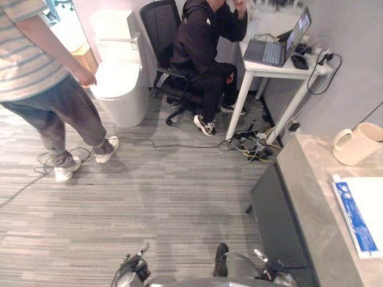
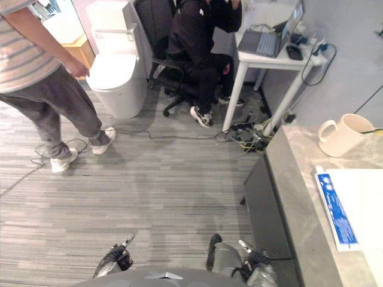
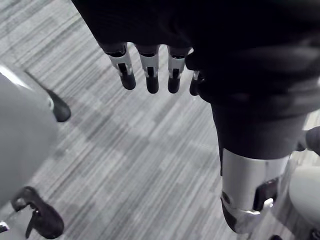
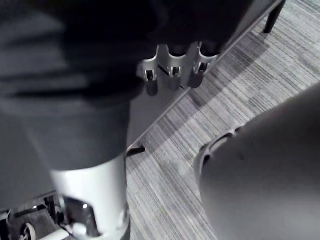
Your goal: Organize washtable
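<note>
The washtable [image 1: 308, 197] stands along the robot's right, a pale stone top over a dark front panel. At its far end sits a cream mug [image 1: 358, 143], upright, handle turned toward the room; from here I can't tell whether anything is in it. Nearer, a blue-and-white toothpaste tube [image 1: 354, 218] lies flat along the edge of a white slab [image 1: 372, 194] on the counter, its cap end close to the mug.

Both of the robot's hands hang low, away from the counter. The left hand [image 3: 148, 75] hangs over the striped floor [image 1: 149, 197], fingers straight and spread, holding nothing. The right hand [image 4: 172, 72] hangs just beside the dark panel, fingers loose and empty.

Across the room one person [image 1: 36, 78] stands by a white toilet [image 1: 119, 78]. Another [image 1: 203, 48] sits on a black office chair [image 1: 158, 30] at a white desk [image 1: 281, 69] with an open laptop [image 1: 281, 42].
</note>
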Controlling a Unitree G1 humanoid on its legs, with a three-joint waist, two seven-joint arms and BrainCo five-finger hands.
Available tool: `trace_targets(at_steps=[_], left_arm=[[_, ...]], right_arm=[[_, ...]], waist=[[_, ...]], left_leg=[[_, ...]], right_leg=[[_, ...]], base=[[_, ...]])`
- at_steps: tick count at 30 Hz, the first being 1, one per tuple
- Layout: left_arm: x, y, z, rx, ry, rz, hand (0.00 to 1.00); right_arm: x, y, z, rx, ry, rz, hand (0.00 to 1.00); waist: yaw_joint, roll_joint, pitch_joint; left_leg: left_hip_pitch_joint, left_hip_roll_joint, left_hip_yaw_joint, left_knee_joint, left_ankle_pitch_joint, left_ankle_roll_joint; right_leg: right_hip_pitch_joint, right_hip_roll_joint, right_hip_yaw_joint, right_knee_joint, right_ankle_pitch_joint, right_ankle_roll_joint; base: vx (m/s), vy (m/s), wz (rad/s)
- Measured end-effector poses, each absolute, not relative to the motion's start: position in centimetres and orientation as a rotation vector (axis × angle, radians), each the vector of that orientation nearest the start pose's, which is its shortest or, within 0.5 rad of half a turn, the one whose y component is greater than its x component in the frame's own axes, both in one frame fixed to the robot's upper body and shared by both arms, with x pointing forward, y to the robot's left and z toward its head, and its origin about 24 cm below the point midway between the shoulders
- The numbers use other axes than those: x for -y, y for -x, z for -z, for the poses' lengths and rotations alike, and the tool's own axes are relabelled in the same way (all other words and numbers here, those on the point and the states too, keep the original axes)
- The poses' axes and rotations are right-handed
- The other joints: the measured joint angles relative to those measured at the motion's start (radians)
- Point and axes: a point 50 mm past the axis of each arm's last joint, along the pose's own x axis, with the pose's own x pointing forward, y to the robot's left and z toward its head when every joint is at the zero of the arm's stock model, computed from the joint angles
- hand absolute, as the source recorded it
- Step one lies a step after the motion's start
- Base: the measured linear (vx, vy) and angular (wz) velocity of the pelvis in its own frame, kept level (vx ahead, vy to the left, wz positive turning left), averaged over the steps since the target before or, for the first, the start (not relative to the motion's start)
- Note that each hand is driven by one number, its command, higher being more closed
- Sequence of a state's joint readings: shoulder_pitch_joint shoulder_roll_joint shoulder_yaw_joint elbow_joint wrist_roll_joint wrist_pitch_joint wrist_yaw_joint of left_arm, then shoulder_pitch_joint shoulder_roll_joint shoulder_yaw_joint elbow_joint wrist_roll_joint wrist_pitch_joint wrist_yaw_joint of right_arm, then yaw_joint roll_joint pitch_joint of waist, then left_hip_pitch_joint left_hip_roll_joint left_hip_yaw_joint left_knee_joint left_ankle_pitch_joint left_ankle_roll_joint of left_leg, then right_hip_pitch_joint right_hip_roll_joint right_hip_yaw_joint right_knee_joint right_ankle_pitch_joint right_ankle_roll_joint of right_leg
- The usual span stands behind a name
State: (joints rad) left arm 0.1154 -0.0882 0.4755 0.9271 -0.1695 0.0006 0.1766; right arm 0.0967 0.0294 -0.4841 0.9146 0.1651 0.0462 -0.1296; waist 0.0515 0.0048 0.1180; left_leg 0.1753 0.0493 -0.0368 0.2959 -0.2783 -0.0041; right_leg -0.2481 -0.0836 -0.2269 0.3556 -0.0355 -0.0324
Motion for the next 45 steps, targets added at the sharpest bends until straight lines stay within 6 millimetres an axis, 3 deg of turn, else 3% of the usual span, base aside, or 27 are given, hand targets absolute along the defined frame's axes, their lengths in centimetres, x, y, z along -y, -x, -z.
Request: trace_targets(at_steps=[2,4,5,7,9,12,13,14,16,17,25,31,39,45], left_arm=[[-19.1,-7.8,16.2,-1.073,0.366,-0.693,0.00],[-19.3,-7.8,16.2,-1.063,0.383,-0.711,0.00],[-20.0,-7.7,16.1,-1.051,0.383,-0.735,0.00],[-20.2,-7.8,16.0,-1.045,0.380,-0.734,0.00],[-20.2,-7.8,16.0,-1.044,0.382,-0.735,0.00],[-20.0,-7.6,16.1,-1.055,0.384,-0.732,0.00],[-19.5,-7.3,16.3,-1.075,0.391,-0.729,0.00],[-19.6,-7.2,16.4,-1.090,0.398,-0.733,0.00],[-20.4,-6.4,16.4,-1.105,0.376,-0.755,0.00],[-21.4,-4.4,16.8,-1.200,0.265,-0.691,0.00],[-21.4,-4.3,16.8,-1.204,0.264,-0.684,0.00],[-21.7,-4.3,16.9,-1.243,0.184,-0.584,0.00],[-22.0,-4.4,17.0,-1.294,0.133,-0.520,0.00],[-22.2,-4.4,17.0,-1.299,0.121,-0.515,0.00]], right_arm=[[21.5,-9.1,15.5,-1.029,-0.334,0.665,0.00],[21.3,-9.2,15.5,-1.031,-0.326,0.650,0.00],[21.2,-9.5,15.5,-1.028,-0.323,0.638,0.00],[20.5,-10.2,15.4,-1.022,-0.327,0.600,0.00],[19.8,-11.0,15.5,-1.021,-0.351,0.584,0.00],[19.3,-11.2,15.5,-1.019,-0.370,0.574,0.00],[19.7,-11.1,15.5,-1.016,-0.366,0.585,0.00],[19.8,-11.0,15.6,-1.024,-0.378,0.598,0.00],[19.1,-10.4,15.9,-1.051,-0.390,0.593,0.00],[19.0,-9.8,16.3,-1.095,-0.387,0.584,0.00],[19.1,-9.8,16.3,-1.094,-0.395,0.582,0.00],[19.5,-9.3,16.5,-1.117,-0.409,0.574,0.00],[20.2,-8.1,16.9,-1.189,-0.422,0.585,0.00],[20.4,-8.0,16.9,-1.187,-0.435,0.593,0.00]], waist=[[-0.001,0.021,-0.012],[-0.004,0.022,-0.011],[0.010,0.019,-0.009],[0.017,0.002,-0.003],[0.021,-0.001,-0.001],[0.019,0.006,-0.007],[0.015,0.029,-0.020],[0.017,0.031,-0.025],[0.020,0.003,-0.045],[0.018,-0.030,-0.046],[0.017,-0.031,-0.046],[0.012,-0.036,-0.051],[-0.014,-0.036,-0.051],[-0.016,-0.032,-0.048]], left_leg=[[-0.047,0.030,-0.023,0.138,0.006,-0.012],[-0.184,0.051,-0.053,0.456,0.107,-0.104],[-0.261,0.073,-0.045,0.614,0.129,-0.106],[-0.346,0.096,-0.004,0.704,0.081,-0.082],[-0.366,0.113,0.048,0.629,0.040,-0.072],[-0.349,0.113,0.079,0.246,0.038,-0.071],[-0.331,0.114,0.056,0.069,0.136,-0.062],[-0.311,0.102,0.057,0.037,0.142,-0.088],[-0.269,0.067,0.096,-0.026,0.147,-0.074],[-0.100,-0.026,0.094,-0.330,0.273,-0.038],[-0.100,-0.026,0.092,-0.334,0.273,-0.038],[-0.105,-0.030,0.081,-0.352,0.274,-0.039],[-0.124,-0.035,0.063,-0.358,0.275,-0.038],[-0.110,-0.021,0.115,-0.358,0.273,-0.040]], right_leg=[[0.036,0.033,-0.019,-0.018,-0.039,-0.011],[0.106,0.068,-0.040,-0.059,-0.066,-0.028],[0.149,0.085,-0.037,-0.082,-0.074,-0.041],[0.213,0.095,-0.025,-0.124,-0.079,-0.048],[0.247,0.089,-0.001,-0.149,-0.078,-0.045],[0.270,0.061,0.025,-0.163,-0.095,-0.004],[0.265,0.068,0.028,-0.153,-0.112,0.021],[0.267,0.055,0.052,-0.133,-0.130,0.041],[0.269,0.022,0.081,-0.140,-0.132,0.059],[0.337,-0.034,0.106,-0.253,-0.110,0.096],[0.337,-0.034,0.106,-0.258,-0.110,0.096],[0.337,-0.035,0.096,-0.276,-0.111,0.098],[0.334,-0.038,0.079,-0.295,-0.112,0.103],[0.314,-0.031,0.129,-0.272,-0.111,0.100]], base=[[0.26,-0.237,0.08],[0.12,-0.182,0.13],[-0.03,-0.096,-0.17],[-0.12,-0.016,-0.26],[-0.23,0.056,-0.35],[-0.33,0.098,-0.21],[-0.16,0.192,-0.06],[-0.01,0.196,-0.12],[0.18,0.134,-0.29],[0.11,0.049,-0.18],[0.00,0.000,0.00],[0.02,-0.010,0.03],[0.06,-0.028,0.05],[0.00,-0.012,-0.20]])
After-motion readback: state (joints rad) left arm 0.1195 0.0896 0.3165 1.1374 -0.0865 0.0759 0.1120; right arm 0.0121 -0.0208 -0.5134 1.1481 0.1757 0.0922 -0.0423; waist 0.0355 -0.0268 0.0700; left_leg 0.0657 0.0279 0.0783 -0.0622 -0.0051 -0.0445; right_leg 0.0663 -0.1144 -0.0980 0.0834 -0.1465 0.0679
